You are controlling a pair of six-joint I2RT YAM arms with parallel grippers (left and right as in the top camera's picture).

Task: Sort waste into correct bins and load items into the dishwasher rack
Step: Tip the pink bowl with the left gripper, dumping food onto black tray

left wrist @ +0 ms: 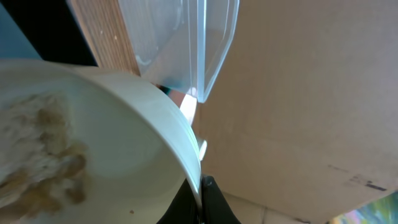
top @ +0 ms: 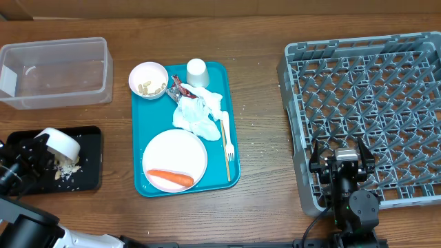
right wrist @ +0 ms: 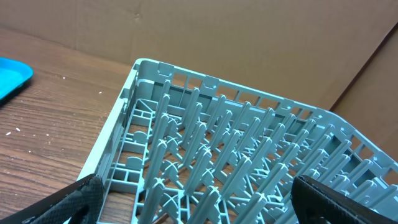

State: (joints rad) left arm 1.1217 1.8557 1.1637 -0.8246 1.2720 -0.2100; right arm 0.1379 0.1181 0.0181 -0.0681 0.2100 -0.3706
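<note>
Left fingers (left wrist: 214, 202) clamp a tipped white bowl (top: 60, 143) over the black tray (top: 89, 172), bench's left edge; right fingers (right wrist: 68, 202) spread wide, empty, over the rack (top: 372, 89).

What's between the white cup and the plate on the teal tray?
A crumpled white napkin, with the red-and-white wrapper at its upper-left edge. Seen in the overhead view.

Wide bare strip of table (top: 258, 138) between teal tray (top: 141, 120) and dishwasher rack (top: 289, 103) allows passage; at left, clear tub (top: 62, 96) and black tray (top: 91, 148) leave only a narrow gap.
</note>
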